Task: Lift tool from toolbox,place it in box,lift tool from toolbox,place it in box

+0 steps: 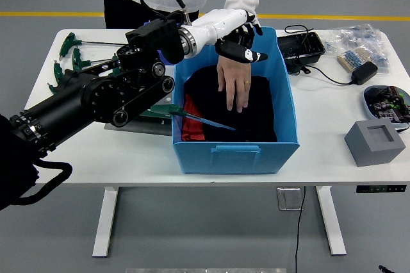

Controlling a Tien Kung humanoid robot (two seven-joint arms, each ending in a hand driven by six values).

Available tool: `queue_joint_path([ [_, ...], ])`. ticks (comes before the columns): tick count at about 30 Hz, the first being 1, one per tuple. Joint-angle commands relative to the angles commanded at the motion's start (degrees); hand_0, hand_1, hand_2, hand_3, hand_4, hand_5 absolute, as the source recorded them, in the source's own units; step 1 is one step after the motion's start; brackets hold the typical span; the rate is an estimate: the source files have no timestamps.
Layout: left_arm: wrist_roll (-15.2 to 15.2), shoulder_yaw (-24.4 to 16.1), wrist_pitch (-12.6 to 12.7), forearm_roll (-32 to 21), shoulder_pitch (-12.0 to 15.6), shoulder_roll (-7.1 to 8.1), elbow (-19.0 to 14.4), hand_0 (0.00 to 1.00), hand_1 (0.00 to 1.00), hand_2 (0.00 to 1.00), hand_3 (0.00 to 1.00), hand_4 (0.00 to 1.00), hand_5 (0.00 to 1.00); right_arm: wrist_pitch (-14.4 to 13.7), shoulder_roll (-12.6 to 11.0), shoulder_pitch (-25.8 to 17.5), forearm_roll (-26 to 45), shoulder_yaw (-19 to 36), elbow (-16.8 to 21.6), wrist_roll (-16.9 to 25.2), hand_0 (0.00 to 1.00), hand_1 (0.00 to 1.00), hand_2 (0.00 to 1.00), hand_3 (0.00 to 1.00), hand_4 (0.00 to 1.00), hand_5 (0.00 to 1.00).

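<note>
My left arm reaches in from the left, and its white hand (243, 41) hovers over the far rim of the blue box (236, 154), fingers spread and holding nothing. A green-handled T-shaped tool (201, 119) lies across the box's left rim, its shaft reaching in over black and red cloth. A person at the far side reaches one hand (233, 84) down into the box, palm on the black cloth. More green-handled tools (72, 60) lie at the table's far left. The dark toolbox tray (154, 121) sits left of the box, mostly hidden under my arm.
A black case (301, 45) with a cable and a power adapter (364, 72) sit right of the box. A bag of parts (357, 37) is at the far right. A grey block (375, 141) and a small electronic board (388, 100) are near the right edge.
</note>
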Motion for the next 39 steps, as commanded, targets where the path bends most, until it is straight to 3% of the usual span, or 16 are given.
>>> queue_joint_path([
  [7, 0.96, -4.11, -1.03, 1.04, 1.62, 3.22, -1.91, 0.612, 0.655, 0.700, 0.717, 0.872, 0.655, -0.01, 0.21, -0.50, -0.54, 0.42, -0.08, -0.08, 0.696, 0.684, 0.732, 0.585, 0.796, 0.719],
  [11, 0.97, -5.42, -1.00, 0.95, 2.42, 3.97, -2.35, 0.615, 0.655, 0.706, 0.721, 0.871, 0.657, -0.09, 0.34, -0.68, -0.95, 0.84, -0.09, -0.20, 0.696, 0.684, 0.733, 0.585, 0.795, 0.719],
  [39, 1.66, -7.05, -1.14, 1.95, 3.15, 4.97, 1.48, 0.607, 0.656, 0.708, 0.747, 0.887, 0.692, -0.08, 0.37, -0.37, -0.80, 1.20, -0.09, -0.18, 0.694, 0.683, 0.732, 0.584, 0.793, 0.718],
])
